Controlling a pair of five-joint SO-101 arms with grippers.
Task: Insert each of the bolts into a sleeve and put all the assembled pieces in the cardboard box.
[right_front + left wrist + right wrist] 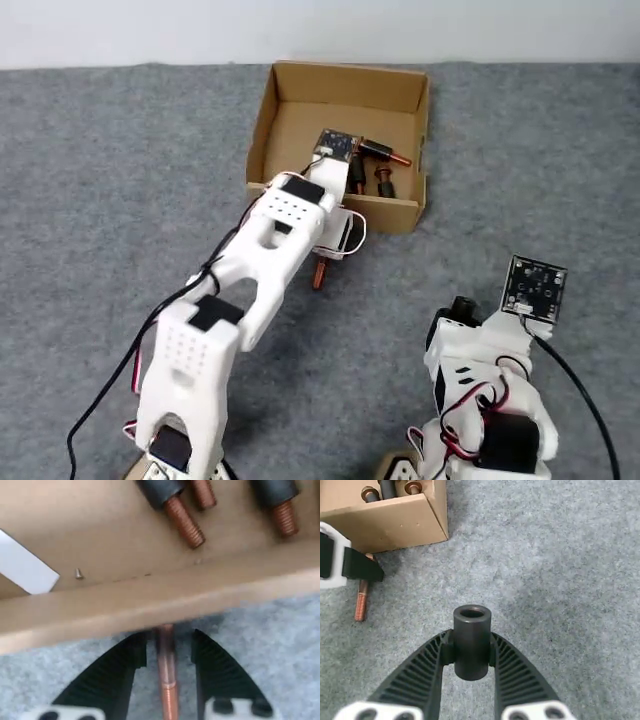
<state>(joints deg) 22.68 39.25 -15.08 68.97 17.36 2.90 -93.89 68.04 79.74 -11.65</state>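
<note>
A copper bolt [166,680] lies on the grey carpet just outside the front wall of the cardboard box [150,605]. My left gripper [167,640] is open and straddles this bolt [320,272], with a gap on each side. Inside the box [345,85] lie assembled pieces, black sleeves with copper bolt ends sticking out [182,520] [282,510] [385,152]. My right gripper [472,637] is shut on a black sleeve [472,652], held upright with its bore facing up, near the front right of the table [460,308].
The left arm [270,250] stretches diagonally from the near left corner to the box. A black finger of the left gripper [362,567] stands beside the bolt [361,602]. A white label [25,565] and a tiny screw [78,573] lie on the box floor.
</note>
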